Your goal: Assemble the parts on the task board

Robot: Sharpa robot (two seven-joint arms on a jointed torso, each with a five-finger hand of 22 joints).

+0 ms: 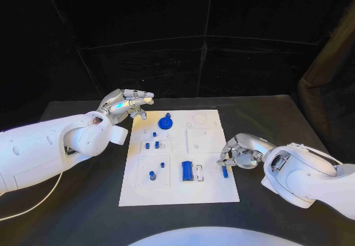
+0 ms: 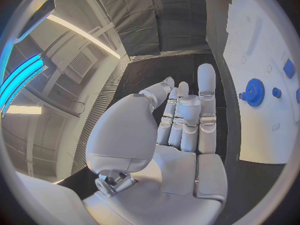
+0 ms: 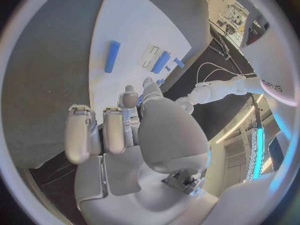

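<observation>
black curtains hang behind the black surface (image 1: 81,215), and your white task board (image 1: 177,195) lies in its middle. on the board's far part you see a blue gear (image 1: 165,123) standing by a round recess. small blue pegs (image 1: 152,146) stand in the middle left section, and two more blue parts (image 1: 153,175) sit in the near left section. a long blue block (image 1: 187,170) lies near the board's near right part, with a slim blue bar (image 1: 224,171) close to the right edge.

your left robot hand (image 1: 127,104) hovers off the board's far left corner, near the gear but apart from it; its fingers are curled together and hold nothing. your right robot hand (image 1: 238,152) hovers well above the board's right edge and the slim bar, fingers bent inward with nothing clamped between them.
</observation>
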